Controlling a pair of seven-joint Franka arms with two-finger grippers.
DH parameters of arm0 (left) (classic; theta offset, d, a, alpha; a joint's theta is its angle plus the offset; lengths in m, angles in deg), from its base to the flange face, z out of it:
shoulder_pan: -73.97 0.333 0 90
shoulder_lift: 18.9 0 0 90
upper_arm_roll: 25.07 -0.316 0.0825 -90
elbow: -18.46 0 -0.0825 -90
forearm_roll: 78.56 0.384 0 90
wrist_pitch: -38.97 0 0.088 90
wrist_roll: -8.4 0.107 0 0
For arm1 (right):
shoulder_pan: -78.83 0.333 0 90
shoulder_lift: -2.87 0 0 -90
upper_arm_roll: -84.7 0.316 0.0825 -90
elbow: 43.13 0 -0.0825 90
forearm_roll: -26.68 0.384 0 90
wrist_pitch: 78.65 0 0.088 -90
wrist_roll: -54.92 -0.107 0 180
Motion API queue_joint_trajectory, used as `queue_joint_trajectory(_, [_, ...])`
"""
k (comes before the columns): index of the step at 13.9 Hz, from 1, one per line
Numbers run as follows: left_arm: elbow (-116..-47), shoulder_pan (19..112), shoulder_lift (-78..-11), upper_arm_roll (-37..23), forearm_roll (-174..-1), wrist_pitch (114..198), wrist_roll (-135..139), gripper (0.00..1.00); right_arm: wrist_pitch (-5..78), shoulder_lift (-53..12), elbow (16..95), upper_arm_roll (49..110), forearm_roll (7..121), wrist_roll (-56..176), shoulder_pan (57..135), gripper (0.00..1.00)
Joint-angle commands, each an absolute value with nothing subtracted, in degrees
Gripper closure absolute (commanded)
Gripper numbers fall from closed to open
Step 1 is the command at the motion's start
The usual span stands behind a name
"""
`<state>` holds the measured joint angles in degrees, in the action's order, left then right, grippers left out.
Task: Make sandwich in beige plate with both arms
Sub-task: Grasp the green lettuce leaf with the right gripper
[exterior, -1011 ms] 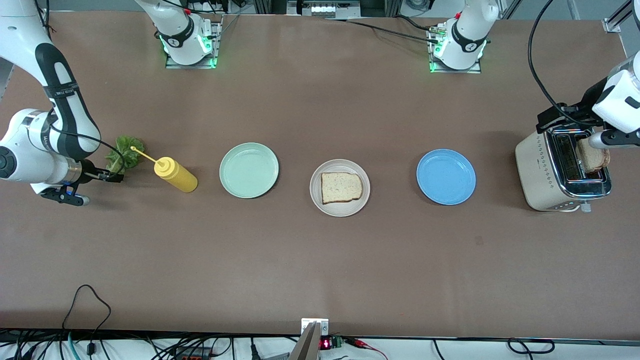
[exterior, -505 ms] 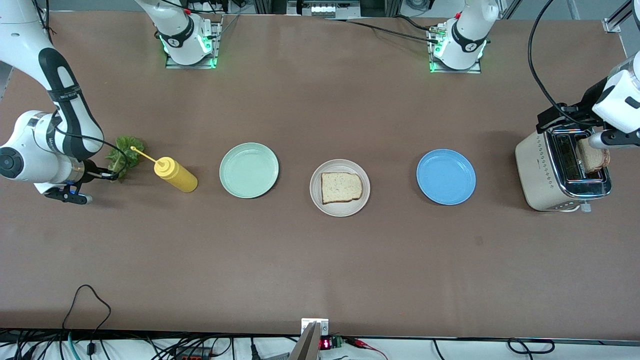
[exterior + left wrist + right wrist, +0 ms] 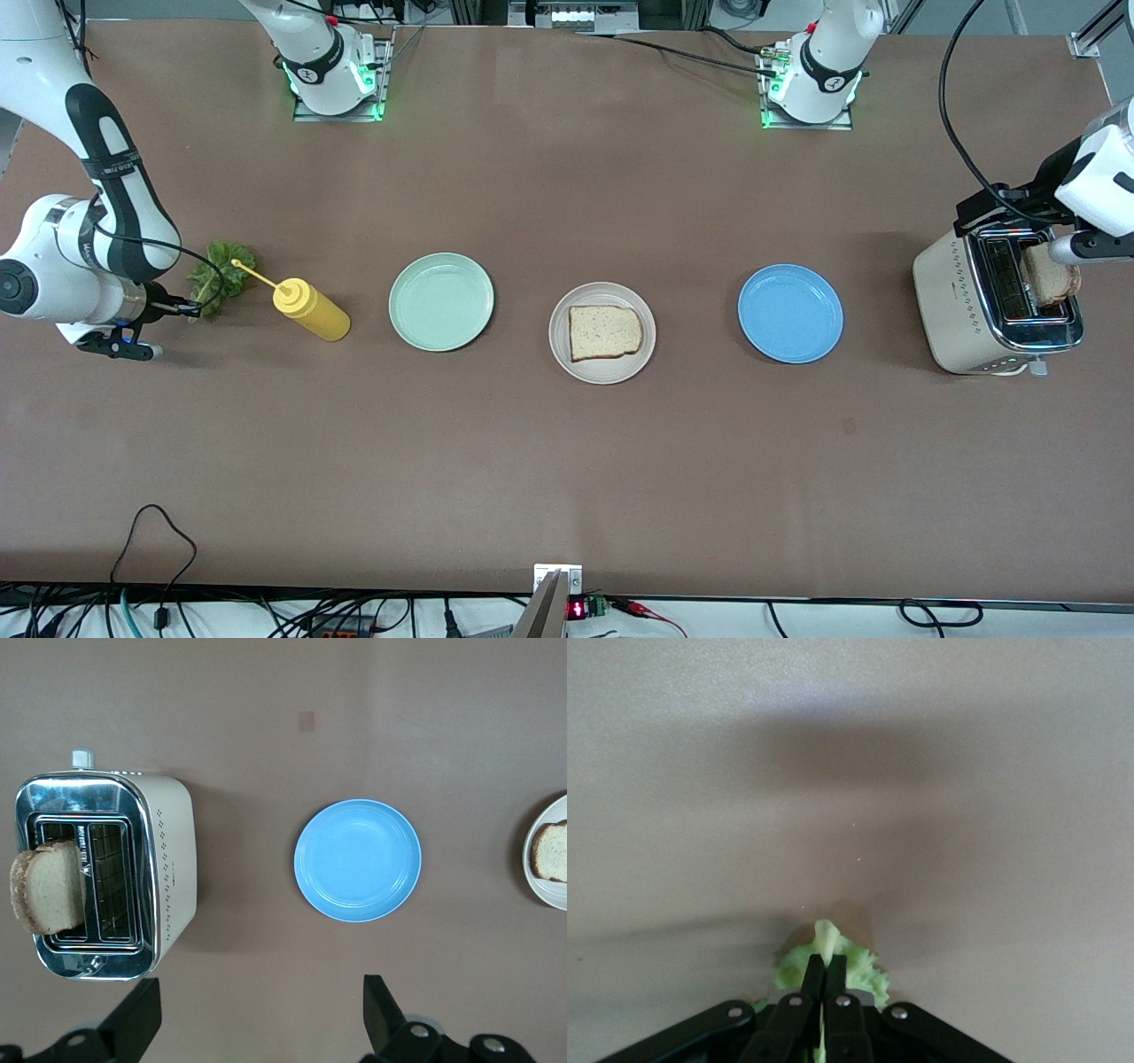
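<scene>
On the brown table, our beige plate point(image 3: 602, 368) holds one bread slice point(image 3: 605, 332) mid-table. Our right gripper point(image 3: 824, 979) is pinched on the lettuce leaf point(image 3: 221, 270) at its own end, nearer the plate than our left gripper point(image 3: 257, 1014), spread above the toaster point(image 3: 988, 306).

Three plates in a row across the table's middle: mint-green plate point(image 3: 441, 301) toward the right arm's end, beige plate point(image 3: 602, 332) between and slightly nearer the front camera, blue plate point(image 3: 790, 313) toward the left arm's end. One bread slice point(image 3: 605, 332) flat on the beige plate. Squeeze bottle point(image 3: 310, 308) lying beside the mint-green plate, nozzle toward the lettuce leaf point(image 3: 221, 271) just beside it. Right gripper point(image 3: 190, 309) closed on the leaf's edge. Toaster point(image 3: 997, 301) at the left arm's end, second bread slice point(image 3: 1050, 282) standing in its slot. Left gripper point(image 3: 257, 1019) spread wide, above the table beside the toaster.
</scene>
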<state>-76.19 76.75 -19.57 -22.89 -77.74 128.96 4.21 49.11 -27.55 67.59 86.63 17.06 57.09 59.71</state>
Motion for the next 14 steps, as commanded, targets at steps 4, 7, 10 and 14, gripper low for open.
queue_joint_trajectory(4, [-75.67, 76.96, -19.69, -22.88, -77.95, 128.09, 3.74, 0.0, 47.57, -21.93, 67.62, 87.08, 16.13, 65.28, 59.14, 1.0])
queue_joint_trajectory(7, [-75.49, 76.96, -19.6, -22.79, -77.95, 128.01, 3.74, 0.0, 40.99, -18.5, 64.82, 86.99, 16.74, 70.89, 58.71, 1.0])
queue_joint_trajectory(10, [-75.32, 76.96, -19.6, -22.61, -78.12, 128.36, 3.74, 0.0, 32.65, -16.82, 59.55, 87.08, 17.97, 75.13, 58.27, 1.0])
queue_joint_trajectory(14, [-75.93, 77.39, -19.16, -22.7, -82.58, 130.02, 3.74, 0.0, 17.89, -14.27, 50.85, 86.99, 23.33, 79.27, 58.35, 1.0])
